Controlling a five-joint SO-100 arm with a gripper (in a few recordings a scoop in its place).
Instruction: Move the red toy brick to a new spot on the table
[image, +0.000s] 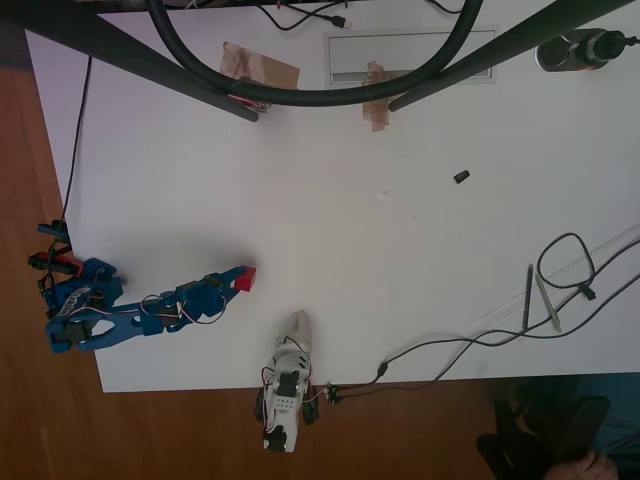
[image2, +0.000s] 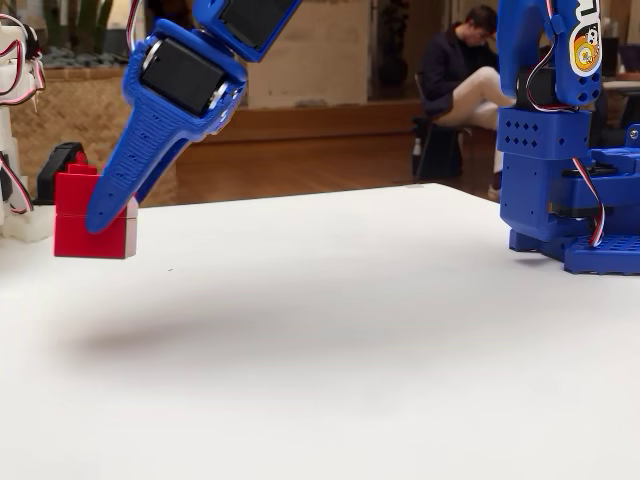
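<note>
The red toy brick (image: 246, 278) is held at the tip of my blue gripper (image: 238, 281), near the left front part of the white table (image: 400, 250) in the overhead view. In the fixed view the red toy brick (image2: 82, 218) hangs a little above the table (image2: 350, 360), with a soft shadow beneath it. A blue finger (image2: 130, 170) slants across the brick's front face. The gripper (image2: 100, 218) is shut on the brick, and its second finger is hidden behind it.
A small black piece (image: 461, 177) lies at the right middle. Brown tape patches (image: 260, 68) sit at the back. Black cables (image: 560, 290) and two thin sticks (image: 535, 298) lie at the right. My arm's base (image2: 570, 200) stands at the table's edge.
</note>
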